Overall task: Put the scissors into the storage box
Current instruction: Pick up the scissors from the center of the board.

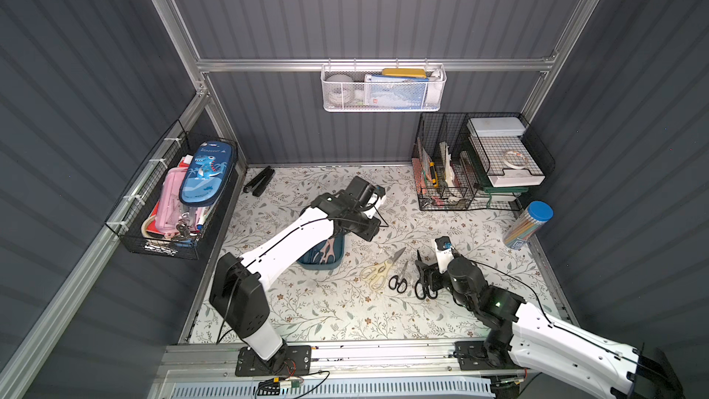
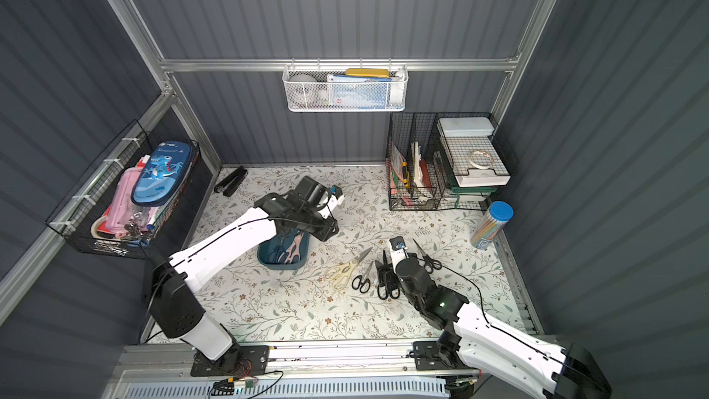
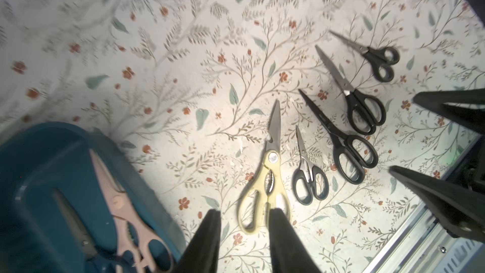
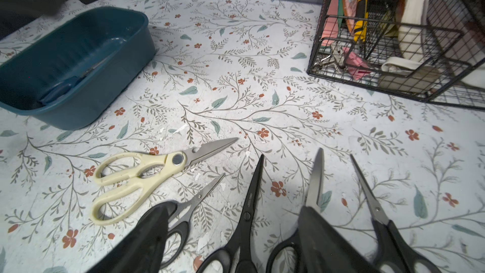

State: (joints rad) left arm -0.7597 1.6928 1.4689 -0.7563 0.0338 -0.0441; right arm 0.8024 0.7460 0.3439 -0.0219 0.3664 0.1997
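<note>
The left arm [image 1: 291, 236] stretched from the front rail at 7 o'clock diagonally over the teal storage box [image 1: 318, 266], its forearm hiding much of the tub in both top views. The left gripper [image 3: 244, 211] hung above the table with its fingers parted by a modest gap and nothing between them. The right arm [image 1: 537, 332] stretched in from 5 o'clock and folded low, the right gripper [image 4: 236, 207] spread wide and empty above a row of scissors. Two pairs lay inside the box: the pink-handled shears [image 3: 123, 206] and a dark-blue-handled pair [image 4: 60, 90]. Five lay on the floral table cover [image 1: 326, 312], the box at about 9 o'clock from them: the cream-handled shears [image 4: 136, 177], a small black-handled pair [image 3: 309, 177], a black-bladed pair [image 3: 341, 140], a steel-bladed black-handled pair [image 3: 359, 101] and a slim black-handled pair [image 3: 375, 56] farthest from the box. Ribbed dark-grey walls [image 1: 345, 5] on an aluminium frame [image 1: 268, 65] enclosed the bench. A white mesh basket [image 1: 383, 107] hung at 12 o'clock, and a black wire basket [image 1: 153, 247] with a dinosaur pencil case [image 1: 207, 170] at 9 o'clock. On the table, a black wire organiser [image 1: 433, 128] stood at 2 o'clock, a blue-lidded tube of coloured pencils [image 1: 527, 226] at 3 o'clock and a black stapler [image 1: 260, 181] at 11 o'clock.
</note>
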